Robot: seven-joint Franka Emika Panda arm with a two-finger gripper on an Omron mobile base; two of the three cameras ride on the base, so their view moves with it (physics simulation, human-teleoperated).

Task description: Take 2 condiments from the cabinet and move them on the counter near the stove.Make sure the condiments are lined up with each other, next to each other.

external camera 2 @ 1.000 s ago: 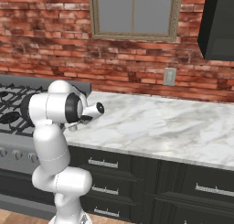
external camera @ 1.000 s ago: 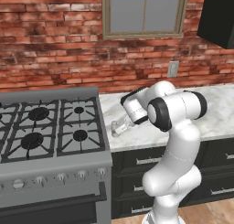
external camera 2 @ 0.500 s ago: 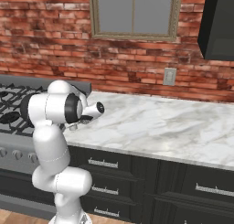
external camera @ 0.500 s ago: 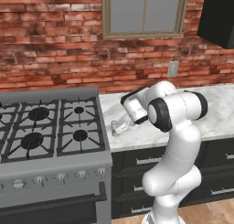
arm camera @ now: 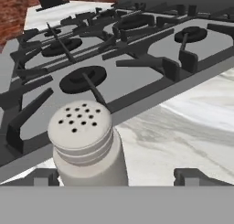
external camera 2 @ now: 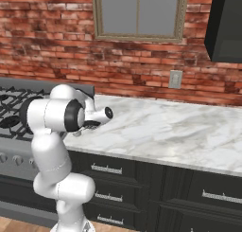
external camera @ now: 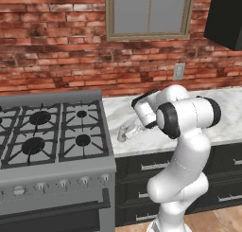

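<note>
A stove [external camera: 52, 146] fills the left side of the left base view, with a counter [external camera: 142, 115] touching its right edge. A shaker [external camera: 122, 134] stands on the counter just beside the stove, at about 3 o'clock from the front right burner [external camera: 83, 140]. A brick wall [external camera: 56, 46] runs behind both, with a window [external camera: 149, 13] at 12 o'clock above the counter. A cabinet [external camera: 227, 15] hangs at 2 o'clock. Drawers [external camera: 151, 167] sit below the counter.

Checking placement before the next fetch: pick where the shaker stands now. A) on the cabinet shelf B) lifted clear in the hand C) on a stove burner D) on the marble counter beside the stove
D: the shaker stands upright on the counter by the stove edge, between the open hand fingertips.
</note>
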